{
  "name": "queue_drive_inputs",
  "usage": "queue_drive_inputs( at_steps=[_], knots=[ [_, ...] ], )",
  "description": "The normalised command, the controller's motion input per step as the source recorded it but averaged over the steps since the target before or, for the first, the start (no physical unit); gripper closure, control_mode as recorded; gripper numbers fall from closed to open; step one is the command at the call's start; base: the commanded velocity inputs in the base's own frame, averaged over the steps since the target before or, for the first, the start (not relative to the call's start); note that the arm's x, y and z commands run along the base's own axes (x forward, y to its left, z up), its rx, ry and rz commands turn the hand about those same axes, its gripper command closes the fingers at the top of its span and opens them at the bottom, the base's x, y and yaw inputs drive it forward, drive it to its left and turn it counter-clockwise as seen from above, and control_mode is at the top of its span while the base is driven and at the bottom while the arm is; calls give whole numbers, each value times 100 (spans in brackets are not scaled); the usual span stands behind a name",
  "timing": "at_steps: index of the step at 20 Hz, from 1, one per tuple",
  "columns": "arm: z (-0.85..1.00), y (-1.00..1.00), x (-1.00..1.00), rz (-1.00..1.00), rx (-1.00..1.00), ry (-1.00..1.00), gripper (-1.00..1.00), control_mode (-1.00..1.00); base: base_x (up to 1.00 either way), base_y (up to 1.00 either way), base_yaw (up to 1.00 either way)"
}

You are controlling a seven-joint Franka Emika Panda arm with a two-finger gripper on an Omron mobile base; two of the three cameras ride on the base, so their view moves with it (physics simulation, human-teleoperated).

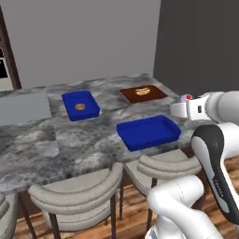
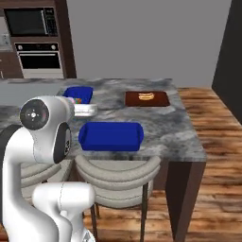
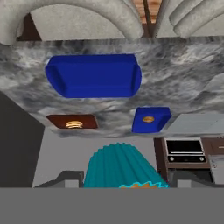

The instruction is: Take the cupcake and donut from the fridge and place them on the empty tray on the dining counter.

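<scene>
Teal wrapper: the cupcake (image 3: pixel 124 166) sits clenched between the gripper (image 1: pixel 183 105) fingers.
Tray (image 1: pixel 148 131): empty, by the dining counter (image 1: pixel 70 140) near edge.
Direction: tray lies left of and below the claw, long axis along that edge.

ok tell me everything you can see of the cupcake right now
The cupcake sits between the gripper fingers, held off the counter and apart from the tray. The hand view shows its pleated teal paper wrapper, close up, with a thin brown edge of cake at the rim. In the left base view its pink frosting and red dot peek out past the white hand, beside the dining counter and near the tray's right end. Only the fingers touch it.
</scene>
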Motion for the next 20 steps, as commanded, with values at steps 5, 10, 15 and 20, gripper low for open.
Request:
queue_drive_inputs(
  at_steps=[5,10,15,20],
  knots=[
    [0,0,0,0,0,0,100,100,99,-3,60],
    [0,0,0,0,0,0,100,100,99,-1,58],
    [0,0,0,0,0,0,100,100,30,-2,12],
    [0,0,0,0,0,0,100,100,0,0,0]
  ],
)
